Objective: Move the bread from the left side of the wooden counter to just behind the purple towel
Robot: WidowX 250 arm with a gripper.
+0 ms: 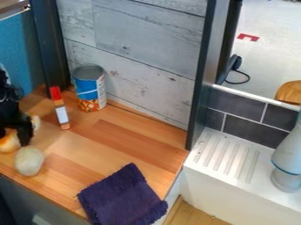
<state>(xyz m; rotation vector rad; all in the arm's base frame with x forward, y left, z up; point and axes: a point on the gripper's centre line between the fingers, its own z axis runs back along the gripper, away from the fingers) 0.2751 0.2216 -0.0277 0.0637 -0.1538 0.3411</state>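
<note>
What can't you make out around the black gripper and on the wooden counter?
In the camera view:
Yellow-and-white round object: partly behind the black gripper, cut off by the left edge.
Inside bottom of the blue-and-orange can: hidden by its wall.
Dark purple cloth: cut off by the bottom edge; its underside faces away.
Red-and-white slim object: any small print is too small.

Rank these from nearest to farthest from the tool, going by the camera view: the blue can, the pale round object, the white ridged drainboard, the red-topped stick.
Nearest to the tool:
1. Pale round object, just below it
2. Red-topped stick, to its right
3. Blue can, by the wall
4. White ridged drainboard, far right
</note>
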